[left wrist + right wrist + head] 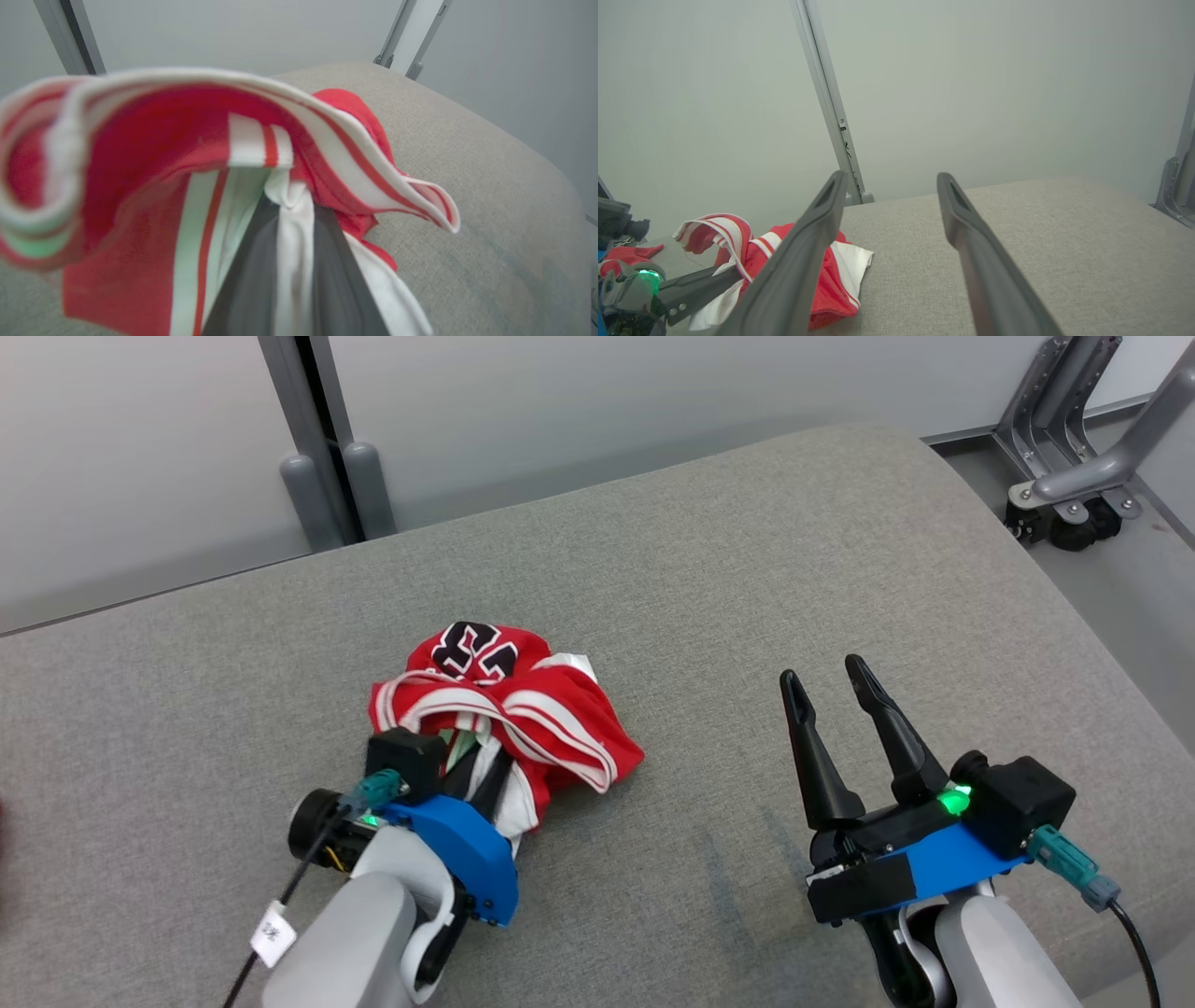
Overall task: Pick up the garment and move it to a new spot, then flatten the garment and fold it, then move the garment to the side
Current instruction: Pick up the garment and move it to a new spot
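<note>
I am looking at the garment, a red jersey with white stripes and dark lettering. It is lying bunched in a heap on the grey padded worktop, a little left of the worktop's middle and toward its near edge.

My left tool is clenching the garment. In the left wrist view a white strip of cloth is running up between the two dark fingers, which are pressing in on it from both sides. A red and white banded edge is arching above them, blurred and close to the lens. From the head view the left tool is reaching in at the heap's near side, with its fingertips buried under the folds.

My right tool is standing released, with its fingers spread apart and nothing between them. It is sitting over the worktop's right half, toward the near edge, and is touching no cloth. It is not resting on the padding but hovering well above it. In the right wrist view those fingers are pointing across bare padding.

A grey post is standing behind the worktop's far left side, against pale wall panels. A metal frame on a caster is sitting on the floor beyond the worktop's far right corner.
</note>
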